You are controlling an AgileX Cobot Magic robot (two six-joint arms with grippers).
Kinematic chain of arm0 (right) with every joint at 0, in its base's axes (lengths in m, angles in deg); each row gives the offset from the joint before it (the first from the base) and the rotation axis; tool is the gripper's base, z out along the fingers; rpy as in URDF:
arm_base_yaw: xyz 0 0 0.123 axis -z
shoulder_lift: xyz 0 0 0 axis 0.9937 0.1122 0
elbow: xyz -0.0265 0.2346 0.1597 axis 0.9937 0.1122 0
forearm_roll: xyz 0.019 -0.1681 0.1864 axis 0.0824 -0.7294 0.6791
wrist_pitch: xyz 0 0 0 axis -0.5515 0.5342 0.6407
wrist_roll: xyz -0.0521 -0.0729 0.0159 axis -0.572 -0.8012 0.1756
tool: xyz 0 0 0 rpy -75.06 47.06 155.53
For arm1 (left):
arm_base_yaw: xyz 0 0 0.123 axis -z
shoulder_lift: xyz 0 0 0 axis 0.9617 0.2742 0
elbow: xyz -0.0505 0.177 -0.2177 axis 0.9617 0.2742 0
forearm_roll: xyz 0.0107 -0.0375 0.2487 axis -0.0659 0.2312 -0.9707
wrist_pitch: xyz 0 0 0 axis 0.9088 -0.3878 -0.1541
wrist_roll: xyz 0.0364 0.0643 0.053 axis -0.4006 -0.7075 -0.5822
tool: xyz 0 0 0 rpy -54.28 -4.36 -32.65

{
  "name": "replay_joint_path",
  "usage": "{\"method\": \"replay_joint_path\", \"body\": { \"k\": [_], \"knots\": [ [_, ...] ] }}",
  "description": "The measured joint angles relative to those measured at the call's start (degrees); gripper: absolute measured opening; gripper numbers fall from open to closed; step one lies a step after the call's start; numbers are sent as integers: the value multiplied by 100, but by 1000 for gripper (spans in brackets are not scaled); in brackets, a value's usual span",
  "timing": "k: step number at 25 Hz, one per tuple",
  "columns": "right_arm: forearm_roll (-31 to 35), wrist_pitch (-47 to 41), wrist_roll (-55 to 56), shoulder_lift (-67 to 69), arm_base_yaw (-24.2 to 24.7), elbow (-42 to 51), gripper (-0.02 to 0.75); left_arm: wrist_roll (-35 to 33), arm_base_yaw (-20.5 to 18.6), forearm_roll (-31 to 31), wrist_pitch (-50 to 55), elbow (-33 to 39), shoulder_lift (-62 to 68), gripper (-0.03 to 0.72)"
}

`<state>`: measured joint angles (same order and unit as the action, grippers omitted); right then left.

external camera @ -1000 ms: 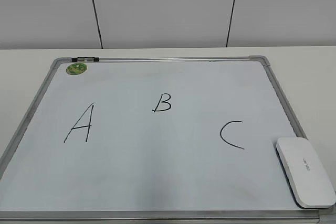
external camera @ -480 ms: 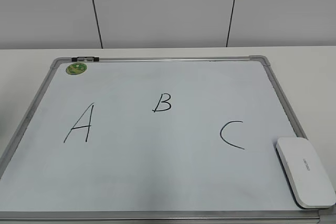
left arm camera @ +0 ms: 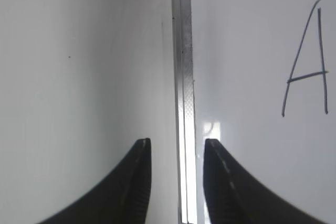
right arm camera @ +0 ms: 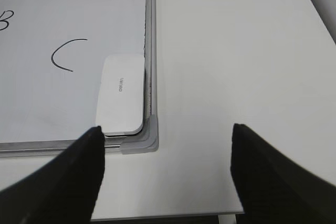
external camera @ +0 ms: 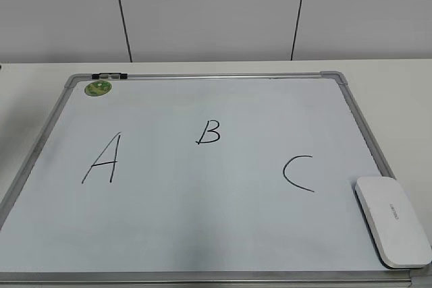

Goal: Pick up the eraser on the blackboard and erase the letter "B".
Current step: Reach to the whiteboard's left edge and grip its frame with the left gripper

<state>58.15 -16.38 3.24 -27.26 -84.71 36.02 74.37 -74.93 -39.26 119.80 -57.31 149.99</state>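
Note:
The white eraser (external camera: 393, 219) lies on the blackboard (external camera: 202, 220) at its front right corner; it also shows in the right wrist view (right arm camera: 122, 94). The letter "B" (external camera: 208, 131) is near the board's middle, and its edge shows in the right wrist view (right arm camera: 5, 20). My right gripper (right arm camera: 167, 129) is open and empty, above the table just off the board's corner, near the eraser. My left gripper (left arm camera: 177, 142) is open and empty, in the air off the board's left side. Neither gripper shows in the exterior view.
The letter "A" (external camera: 103, 158) is at the board's left and the letter "C" (external camera: 297, 172) at its right. A round green magnet (external camera: 98, 88) and a small marker clip (external camera: 109, 75) sit at the far left corner. The white table (right arm camera: 226, 66) surrounds the board.

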Motion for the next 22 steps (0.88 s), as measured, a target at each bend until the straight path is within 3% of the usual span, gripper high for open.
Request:
{"method": "replay_joint_path", "body": {
  "k": [9, 22],
  "knots": [
    [0, 0, 0, 0, 0, 0, 555, 0, 0, 69, 175, -916, 1201, 242],
    [0, 0, 0, 0, 0, 0, 555, -22, 0, 132, 62, -1053, 1723, 242]
  ]
}}
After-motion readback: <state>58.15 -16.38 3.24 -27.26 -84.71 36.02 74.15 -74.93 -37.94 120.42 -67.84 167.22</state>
